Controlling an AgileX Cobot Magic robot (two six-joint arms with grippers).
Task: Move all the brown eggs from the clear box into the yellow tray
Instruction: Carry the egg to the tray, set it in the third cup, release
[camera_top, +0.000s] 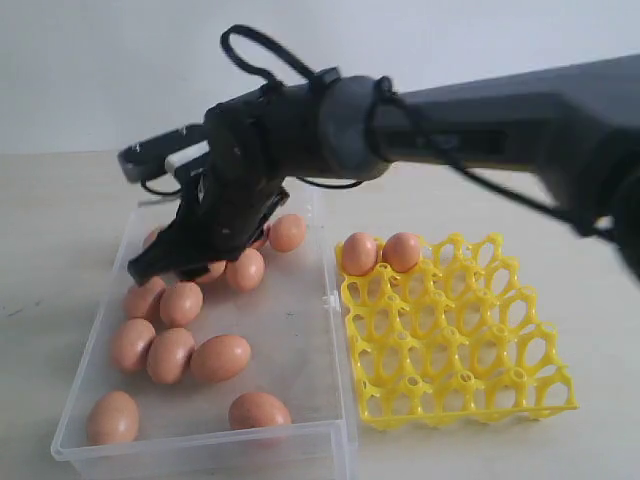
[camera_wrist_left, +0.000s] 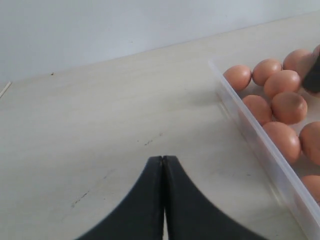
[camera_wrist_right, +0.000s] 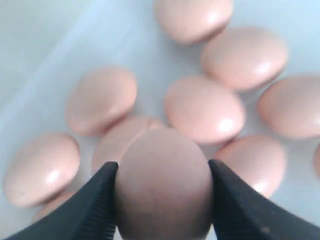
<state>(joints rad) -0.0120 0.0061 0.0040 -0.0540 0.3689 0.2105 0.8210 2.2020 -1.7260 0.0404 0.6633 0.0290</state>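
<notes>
Clamped the right claw (camera_wrist_right: 162, 167) on one brown egg (camera_wrist_right: 162, 200) above the clear box (camera_top: 200, 450), one black finger pressed to each side of the shell. Counted about ten more brown eggs (camera_top: 220, 357) loose on the box floor, most along its left side. Held the left claw (camera_wrist_left: 162, 162) pressed together over bare table (camera_wrist_left: 100, 125), just outside the box wall. Showed two eggs (camera_top: 359, 253) seated side by side in far-row cups of the yellow tray (camera_top: 466, 380), just right of the box.
</notes>
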